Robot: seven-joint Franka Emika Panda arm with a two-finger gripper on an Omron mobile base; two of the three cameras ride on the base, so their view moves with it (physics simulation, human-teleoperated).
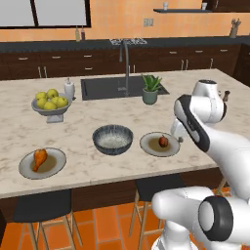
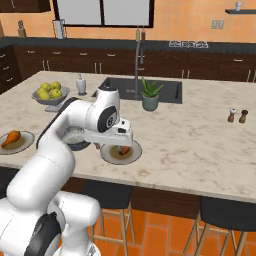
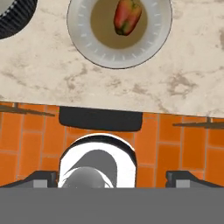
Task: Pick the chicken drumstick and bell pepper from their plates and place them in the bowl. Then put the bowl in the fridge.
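The dark red bell pepper point(image 1: 163, 141) point(image 3: 127, 16) lies on a grey plate point(image 1: 149, 146) point(image 3: 83, 39) near the counter's front edge. Left of that plate stands the dark patterned bowl point(image 1: 113, 139) point(image 3: 11, 19), with nothing in it. Further left, the orange-brown chicken drumstick point(image 1: 39, 157) point(image 2: 10, 137) rests on a second plate point(image 1: 53, 166). My gripper point(image 2: 116, 145) point(image 3: 112, 180) hovers well above the counter's front edge, short of the pepper's plate. It is open, its fingertips point(image 3: 41, 179) spread wide with nothing between them. The fridge is out of view.
A footed bowl of yellow fruits point(image 1: 50, 105), a white bottle point(image 1: 69, 89), the sink point(image 1: 105, 88) with its faucet and a potted plant point(image 1: 151, 90) stand further back. Two shakers point(image 2: 237, 116) stand to the right. Dark stools point(image 1: 44, 205) sit under the counter's front edge.
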